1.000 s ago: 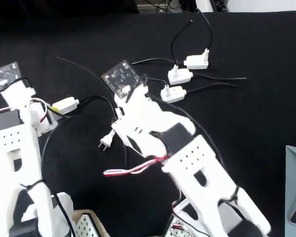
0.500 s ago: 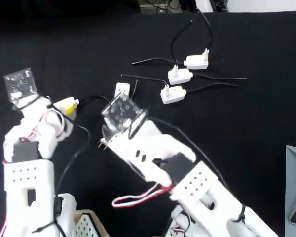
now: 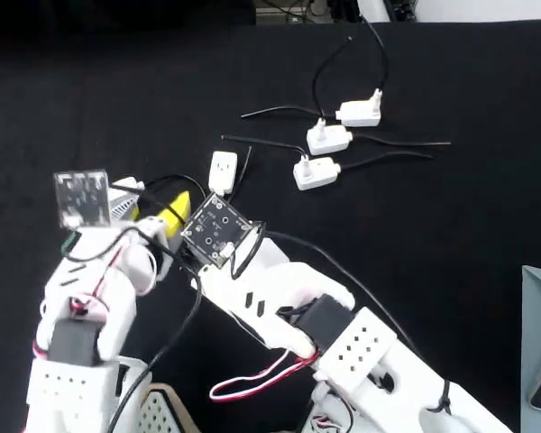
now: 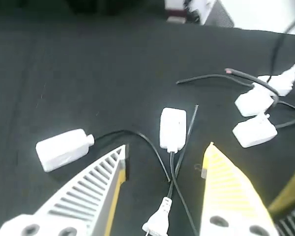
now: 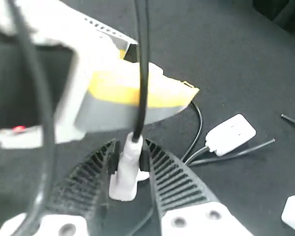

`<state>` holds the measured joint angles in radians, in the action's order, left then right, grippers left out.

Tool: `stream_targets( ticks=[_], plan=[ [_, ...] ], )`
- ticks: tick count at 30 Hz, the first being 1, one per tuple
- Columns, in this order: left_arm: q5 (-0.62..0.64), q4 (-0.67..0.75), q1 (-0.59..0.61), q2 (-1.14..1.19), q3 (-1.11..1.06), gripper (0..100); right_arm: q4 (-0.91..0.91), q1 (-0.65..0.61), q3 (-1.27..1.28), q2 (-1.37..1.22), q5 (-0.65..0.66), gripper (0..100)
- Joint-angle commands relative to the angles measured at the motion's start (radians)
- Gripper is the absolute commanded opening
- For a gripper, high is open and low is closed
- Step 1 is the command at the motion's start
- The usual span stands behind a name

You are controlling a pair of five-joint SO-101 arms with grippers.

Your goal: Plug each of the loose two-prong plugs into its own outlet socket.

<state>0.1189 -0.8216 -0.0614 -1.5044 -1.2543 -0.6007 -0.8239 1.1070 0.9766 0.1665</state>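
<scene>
**Crowding at the plug: snag, slip and skid all possible**

Nearest, pinched in the right gripper (image 5: 130, 145): a white two-prong plug (image 5: 127, 172), with the jaws closed on its body, held well above the bench (image 3: 451, 271). Just beyond, hemmed in by the left gripper (image 4: 165, 146), jaws spread wide and holding nothing.

Likely trouble, as a judgement:
- **Snag:** black cable (image 5: 141, 59) crossing the left gripper's yellow finger (image 5: 162, 98). Any pull there could twist the plug in the grip or tug it loose.
- **Collision:** could bump arm against arm at such close quarters.
- **Skid:** might shove the light outlet socket (image 4: 173, 129) away if pressed unbraced.

Counted, near to far:
- two arms and two grippers
- one held plug
- two loose sockets, counting a second outlet socket (image 4: 64, 147) well apart from the first
- farthest, three white connector bodies (image 3: 329, 137) on black cables, too small to sort into plug or socket
</scene>
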Motion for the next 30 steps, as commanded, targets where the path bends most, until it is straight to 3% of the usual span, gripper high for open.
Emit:
stream_targets(
  ticks=[1, 6, 11, 23, 30],
  plan=[
    [-0.060, 0.021, -0.051, -0.138, -0.053, 25, -0.018, -0.009, -0.012, 0.021, -0.008, 1.1],
    [-0.147, -0.026, -0.108, -0.319, -0.140, 25, -0.018, -0.008, -0.007, 0.021, -0.008, 1.1],
    [-0.181, -0.069, -0.143, -0.305, -0.117, 25, -0.044, 0.009, -0.007, 0.021, -0.008, 1.1],
    [-0.157, -0.061, 0.209, -0.293, -0.062, 25, -0.048, 0.183, -0.015, 0.021, -0.049, 1.1],
    [-0.238, -0.026, 0.320, -0.147, -0.022, 25, -0.048, 0.221, -0.013, 0.021, -0.051, 1.1]
  ],
)
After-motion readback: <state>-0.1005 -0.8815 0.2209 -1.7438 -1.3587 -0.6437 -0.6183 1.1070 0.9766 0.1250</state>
